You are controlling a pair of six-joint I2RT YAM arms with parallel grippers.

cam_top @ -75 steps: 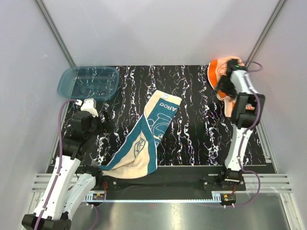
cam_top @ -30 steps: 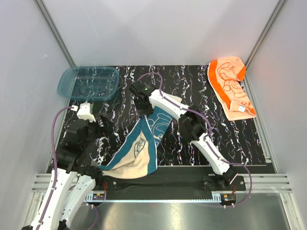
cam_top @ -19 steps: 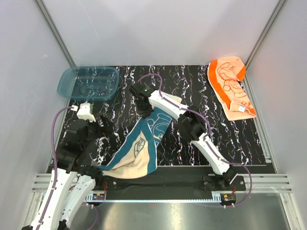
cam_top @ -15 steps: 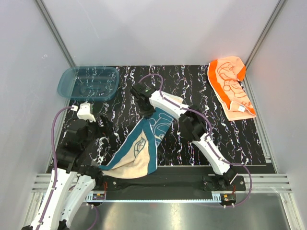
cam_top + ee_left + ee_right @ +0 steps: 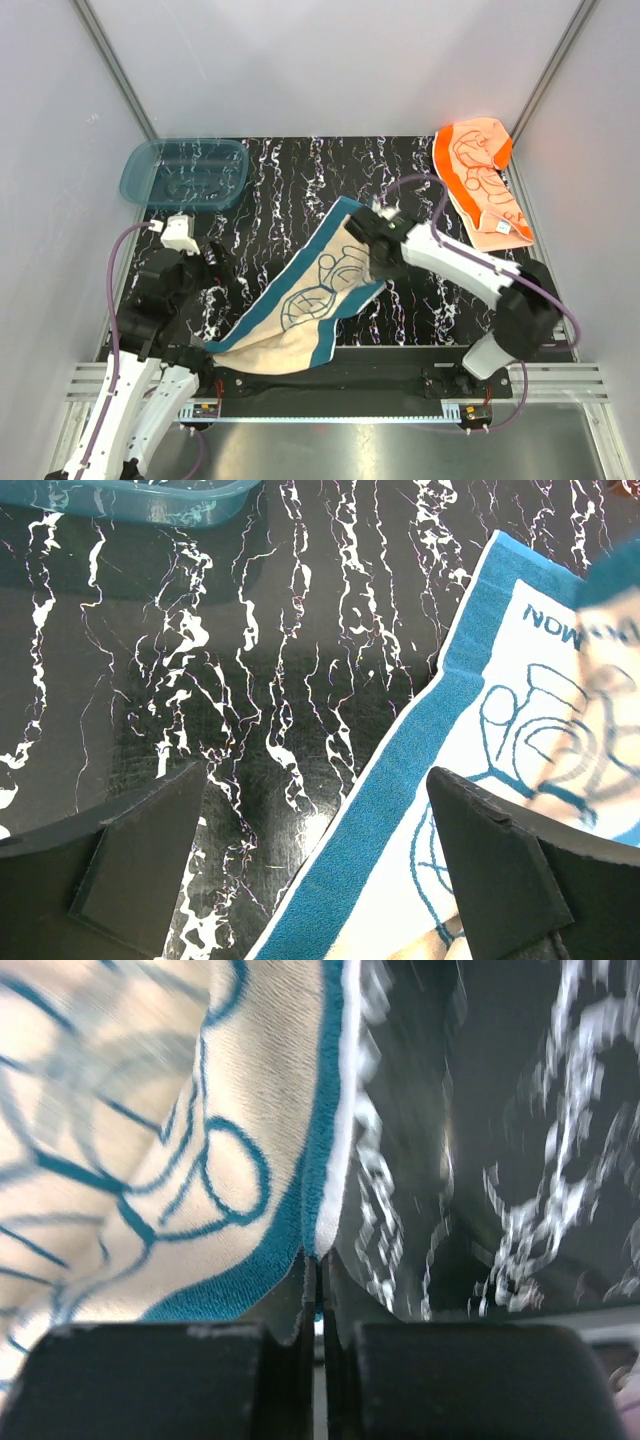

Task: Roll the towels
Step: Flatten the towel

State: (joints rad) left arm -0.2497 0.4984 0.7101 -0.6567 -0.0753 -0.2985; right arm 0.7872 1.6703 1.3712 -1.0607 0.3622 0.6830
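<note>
Towel, teal-and-cream printed terry (image 5: 300, 305): lies diagonally on the black, white-veined marble-pattern tabletop (image 5: 420, 165). It runs from a bunched end at the 7 o'clock edge up toward the centre. The far end is raised off the surface, with the teal border and line drawing facing up. In the left wrist view the same towel (image 5: 520, 740) fills the 3 to 5 o'clock part, and its upper corner is blurred.

Right gripper (image 5: 372, 262): sits at table centre, on the 3 o'clock side of the towel's raised end. In the right wrist view the right gripper (image 5: 318, 1265) has its black fingers (image 5: 160, 1380) pressed together with the towel's teal hem pinched between the tips. The cloth (image 5: 150, 1110) spreads away toward 10 o'clock. State: clamped on the towel.

Left gripper (image 5: 205, 275): sits at 8 o'clock on the table, beside the towel's lower half. In the left wrist view the left gripper (image 5: 315, 770) hangs above the tabletop with its fingers (image 5: 140, 860) spread wide and nothing held between them. The towel's teal border runs just left of the right-hand finger.

Towel, orange-and-peach printed (image 5: 480, 180): lies flat at the 1 o'clock corner, well apart from both grippers.

Tub, translucent blue plastic, rectangular (image 5: 185, 172): stands at the 10 o'clock corner. Its near wall (image 5: 130, 495) shows at 11 o'clock in the left wrist view.
</note>
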